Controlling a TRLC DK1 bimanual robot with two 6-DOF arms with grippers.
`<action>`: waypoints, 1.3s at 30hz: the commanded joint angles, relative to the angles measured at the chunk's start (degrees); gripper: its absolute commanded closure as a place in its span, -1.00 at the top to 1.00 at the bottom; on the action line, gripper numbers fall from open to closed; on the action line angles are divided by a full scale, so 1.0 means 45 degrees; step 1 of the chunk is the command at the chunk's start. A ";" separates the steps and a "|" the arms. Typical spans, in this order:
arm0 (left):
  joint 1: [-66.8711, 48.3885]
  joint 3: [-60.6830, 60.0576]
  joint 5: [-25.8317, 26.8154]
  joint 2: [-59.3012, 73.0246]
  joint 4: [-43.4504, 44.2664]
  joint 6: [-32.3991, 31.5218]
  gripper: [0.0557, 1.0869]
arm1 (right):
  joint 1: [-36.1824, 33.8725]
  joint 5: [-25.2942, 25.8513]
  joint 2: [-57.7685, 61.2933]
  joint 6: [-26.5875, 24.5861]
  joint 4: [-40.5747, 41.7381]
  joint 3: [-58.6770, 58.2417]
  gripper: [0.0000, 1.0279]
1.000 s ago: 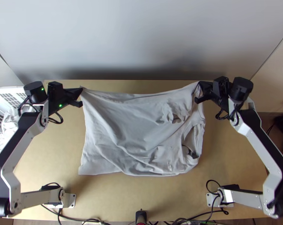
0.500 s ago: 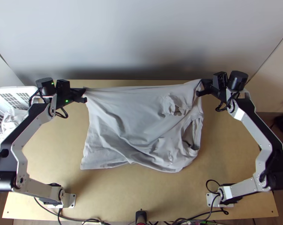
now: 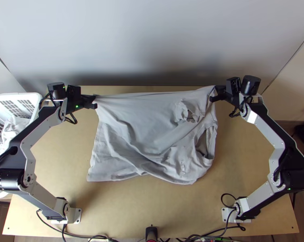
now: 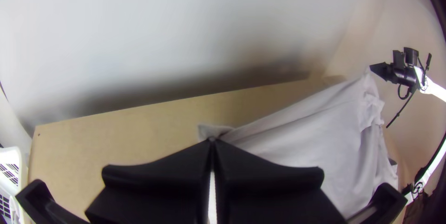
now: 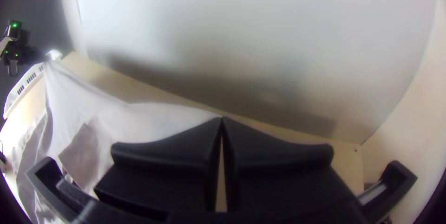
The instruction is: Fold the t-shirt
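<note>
The light grey t-shirt [image 3: 148, 125] hangs by its far edge between both grippers in the top view, its lower part lying wrinkled on the table. My left gripper [image 3: 94, 101] is shut on the shirt's far left corner; in the left wrist view the fingertips of this gripper [image 4: 212, 139] meet on the t-shirt [image 4: 297, 140]. At the far right corner my right gripper [image 3: 215, 93] is shut on the cloth. The right wrist view has this gripper [image 5: 222, 119] with its tips together at the edge of the t-shirt [image 5: 134, 121]. Arm and neck openings lie toward the right side, bunched.
A white basket [image 3: 35, 99] holding cloth stands beyond the table's left edge. Behind the table [image 3: 152, 205] rises a pale wall [image 3: 152, 40]. A black device [image 3: 151, 232] and cables lie along the near edge.
The left gripper has moved right, and the right gripper down and left, both holding the cloth. The shirt's far edge has straightened and its near edge has drawn a little farther up.
</note>
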 commanded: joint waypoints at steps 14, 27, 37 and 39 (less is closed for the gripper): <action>0.0118 0.2905 -0.0453 0.2971 -0.0056 0.0069 -0.93 | -0.0049 0.0052 0.3645 -0.0162 -0.0262 0.3499 -0.95; 0.0196 0.4115 -0.0649 0.4182 -0.0134 0.0147 -0.93 | 0.0029 0.0111 0.5989 -0.0397 -0.1062 0.6644 -0.95; 0.0157 0.4350 -0.0922 0.4553 -0.0232 0.0147 -0.93 | 0.0107 0.0170 0.7493 -0.0123 -0.3191 0.9574 -0.95; 0.0157 0.4389 -0.0922 0.4670 -0.0271 0.0147 -0.93 | 0.0107 0.0170 0.7590 -0.0084 -0.3250 0.9613 -0.95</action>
